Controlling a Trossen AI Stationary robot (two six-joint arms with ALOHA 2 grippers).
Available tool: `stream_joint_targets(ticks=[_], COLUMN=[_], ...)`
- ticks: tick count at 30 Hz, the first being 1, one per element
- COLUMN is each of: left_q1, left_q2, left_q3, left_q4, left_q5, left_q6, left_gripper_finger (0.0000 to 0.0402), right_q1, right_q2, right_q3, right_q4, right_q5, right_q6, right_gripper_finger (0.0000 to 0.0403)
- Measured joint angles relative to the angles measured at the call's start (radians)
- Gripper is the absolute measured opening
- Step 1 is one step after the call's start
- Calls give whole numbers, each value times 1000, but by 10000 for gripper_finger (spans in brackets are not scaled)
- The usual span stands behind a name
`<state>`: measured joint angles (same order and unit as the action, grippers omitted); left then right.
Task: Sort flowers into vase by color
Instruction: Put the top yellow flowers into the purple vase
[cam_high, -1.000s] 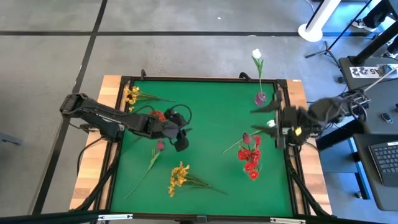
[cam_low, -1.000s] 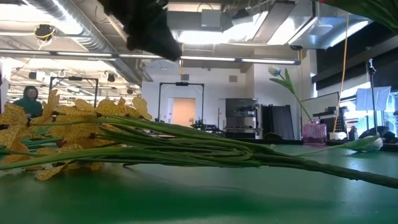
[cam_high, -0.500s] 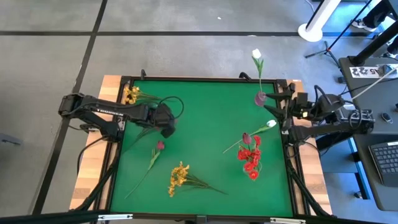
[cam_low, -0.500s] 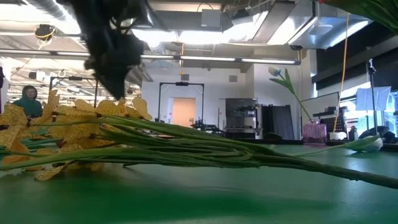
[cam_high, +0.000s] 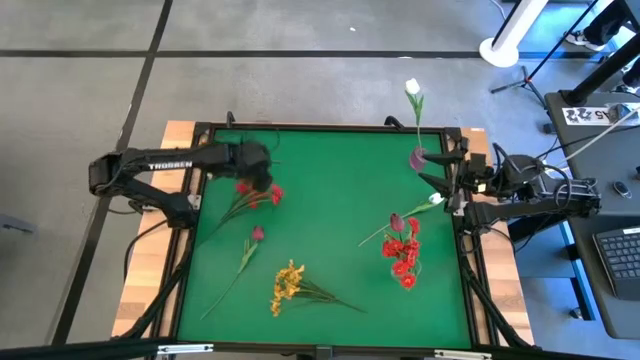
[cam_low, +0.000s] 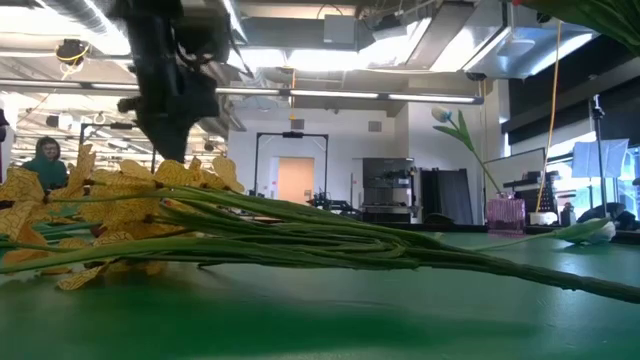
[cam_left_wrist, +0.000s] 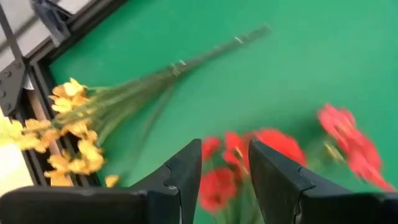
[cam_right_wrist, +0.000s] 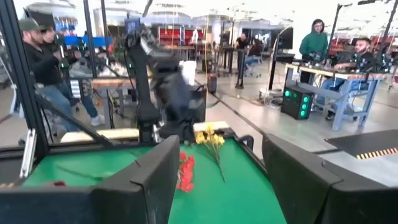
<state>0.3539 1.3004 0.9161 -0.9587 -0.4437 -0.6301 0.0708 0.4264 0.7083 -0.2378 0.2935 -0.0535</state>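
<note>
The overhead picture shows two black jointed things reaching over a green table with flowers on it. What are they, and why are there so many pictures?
Those are two robot arms, each ending in a two-finger pincer. One camera looks straight down. Another sits at table height, so its picture is filled by a close yellow spray. Each wrist also carries a camera that looks past its own fingers.

Artificial flowers lie on the green table: a red cluster, a dark pink bud, the yellow spray and a second red cluster. A pink vase at the far edge holds a white tulip.

The left pincer hovers over the first red cluster with its fingers apart, gripping nothing that I can see. The right pincer waits at the table's right edge, open and empty.
</note>
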Motion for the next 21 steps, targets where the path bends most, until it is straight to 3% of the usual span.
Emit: stream_joint_targets(ticks=[6, 12, 21], left_q1=[241, 357, 401], left_q2=[14, 44, 132], left_q3=[0, 0, 0], left_q4=[67, 92, 140], left_q5=[95, 157, 173], left_q6=[120, 154, -164], left_gripper_finger=[163, 207, 214], right_q1=[0, 0, 1], right_q2=[10, 10, 10], right_q3=[0, 0, 0], right_q4=[-4, -4, -14], right_q5=[-36, -44, -68], right_q6=[-1, -4, -4], right_gripper_finger=[227, 227, 227])
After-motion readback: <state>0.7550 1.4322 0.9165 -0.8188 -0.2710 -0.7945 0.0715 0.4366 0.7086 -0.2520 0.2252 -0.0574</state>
